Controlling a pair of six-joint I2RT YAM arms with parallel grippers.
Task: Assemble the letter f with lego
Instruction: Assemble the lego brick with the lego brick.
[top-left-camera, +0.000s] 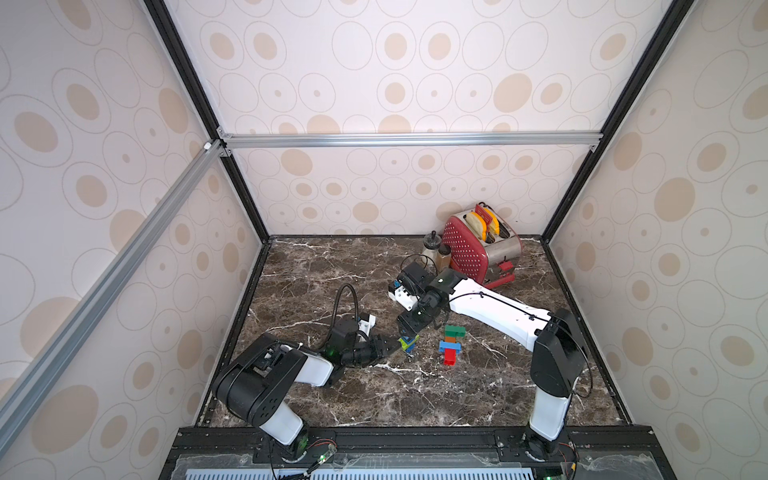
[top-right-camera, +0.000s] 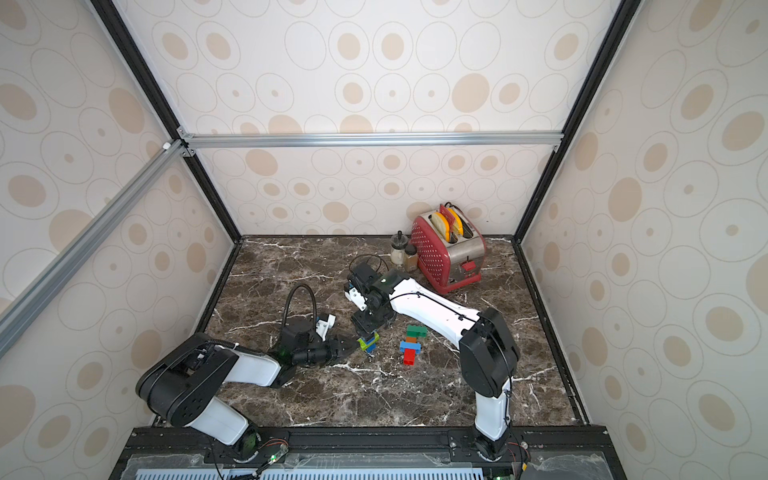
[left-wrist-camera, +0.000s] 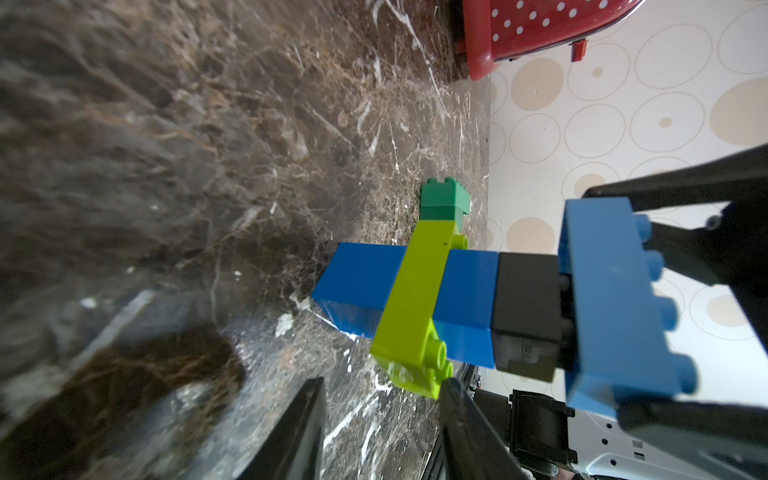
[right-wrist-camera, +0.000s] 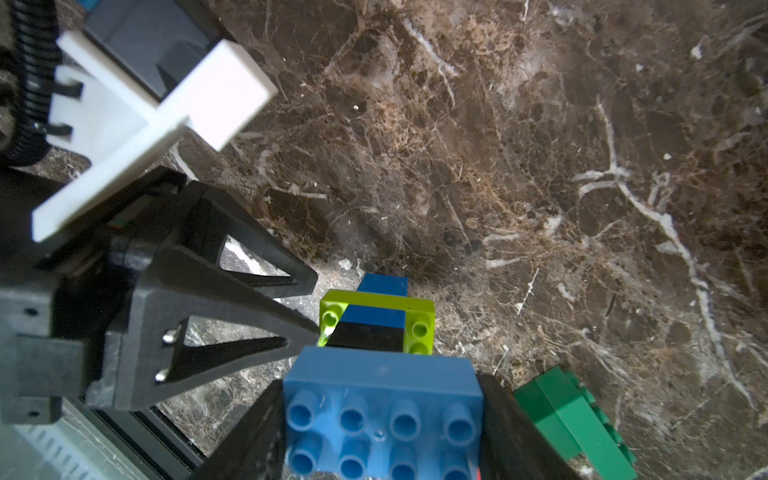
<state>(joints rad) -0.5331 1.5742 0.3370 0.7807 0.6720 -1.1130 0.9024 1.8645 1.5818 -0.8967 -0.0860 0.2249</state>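
Observation:
My right gripper (right-wrist-camera: 382, 415) is shut on a light blue oblong lego brick (right-wrist-camera: 382, 399), the near end of a stick of joined bricks (top-left-camera: 409, 343). Beyond it come a black brick (left-wrist-camera: 525, 311), a blue brick (left-wrist-camera: 361, 282) and a lime green brick (left-wrist-camera: 415, 299) set crosswise. My left gripper (left-wrist-camera: 380, 390) is open beside the stick, one fingertip (right-wrist-camera: 307, 328) touching the lime brick's end and nothing between its fingers. On the table to the right lies a second lego group: dark green (top-left-camera: 455, 331), orange, blue (top-left-camera: 449, 347) and red (top-left-camera: 451, 356); it shows in both top views.
A red dotted toaster (top-left-camera: 478, 249) with slices in it stands at the back right of the marble table (top-left-camera: 415, 399). Two small bottles (top-left-camera: 434, 249) stand beside it. Patterned walls close in three sides.

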